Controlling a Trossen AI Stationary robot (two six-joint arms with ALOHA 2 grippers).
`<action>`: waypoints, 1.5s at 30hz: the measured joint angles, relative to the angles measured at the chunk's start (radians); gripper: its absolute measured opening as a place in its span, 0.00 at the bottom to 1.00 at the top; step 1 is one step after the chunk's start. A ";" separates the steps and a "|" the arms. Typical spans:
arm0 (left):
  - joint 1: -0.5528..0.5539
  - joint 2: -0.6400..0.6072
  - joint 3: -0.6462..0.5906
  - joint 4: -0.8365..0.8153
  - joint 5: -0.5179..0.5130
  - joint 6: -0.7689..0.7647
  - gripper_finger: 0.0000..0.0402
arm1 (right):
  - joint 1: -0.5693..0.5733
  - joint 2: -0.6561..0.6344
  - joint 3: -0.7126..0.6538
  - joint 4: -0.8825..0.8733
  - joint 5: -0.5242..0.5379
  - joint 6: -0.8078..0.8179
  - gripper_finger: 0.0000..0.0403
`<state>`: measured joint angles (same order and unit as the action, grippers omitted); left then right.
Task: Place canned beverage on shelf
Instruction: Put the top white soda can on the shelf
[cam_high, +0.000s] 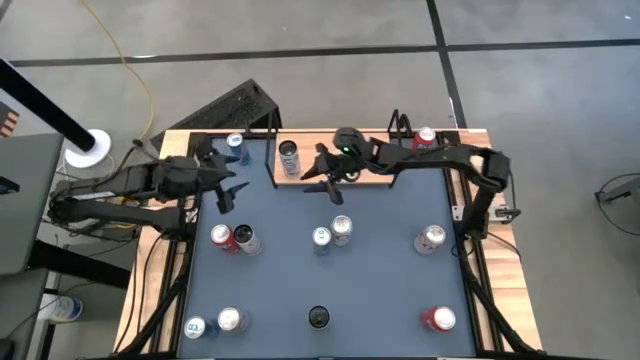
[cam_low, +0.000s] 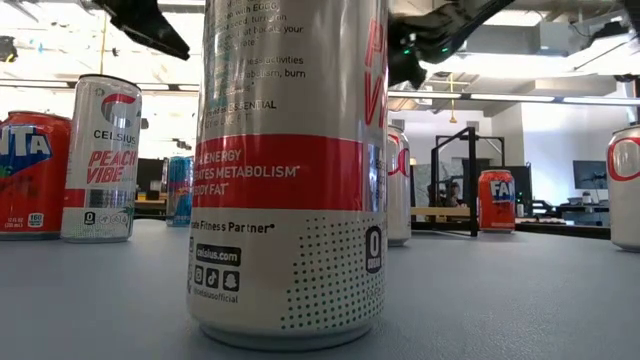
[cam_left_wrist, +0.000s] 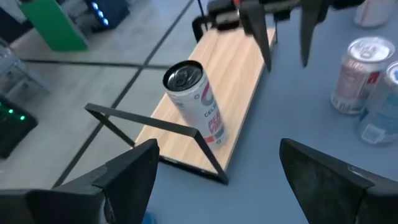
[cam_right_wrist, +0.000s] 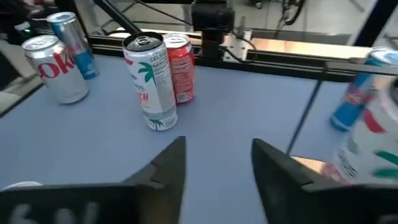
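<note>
The shelf (cam_high: 330, 168), a light-wood board with black wire uprights, lies at the table's far middle. One white canned beverage (cam_left_wrist: 198, 104) stands upright on its left end, bottom on the board. My right gripper (cam_high: 328, 186) hovers just in front of the shelf, to the can's right, half open and closing, with nothing between its fingers (cam_right_wrist: 217, 163). My left gripper (cam_high: 230, 185) hangs open and empty to the left of the shelf (cam_left_wrist: 217, 155), pointing toward the can.
Several cans stand loose on the grey mat: a pair in the middle (cam_high: 332, 234), two at mid left (cam_high: 234, 239), one at right (cam_high: 431, 238), more along the near edge (cam_high: 319, 318). A blue can (cam_high: 234, 148) and a red can (cam_high: 427, 137) stand at the far corners.
</note>
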<state>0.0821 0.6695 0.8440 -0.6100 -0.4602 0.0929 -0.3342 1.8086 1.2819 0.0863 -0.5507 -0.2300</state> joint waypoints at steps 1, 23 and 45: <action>-0.001 -0.024 -0.022 0.016 0.000 -0.001 0.80 | -0.006 0.015 0.020 -0.016 -0.018 -0.006 0.33; -0.001 -0.119 -0.106 0.048 0.032 -0.008 0.80 | -0.075 0.178 0.169 0.021 -0.054 -0.003 0.00; -0.001 -0.118 -0.105 0.048 0.032 -0.011 0.80 | -0.079 0.208 0.171 0.134 0.027 0.039 0.00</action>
<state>0.0807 0.5514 0.7387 -0.5625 -0.4286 0.0818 -0.4136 2.0167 1.4528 0.2207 -0.5233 -0.1909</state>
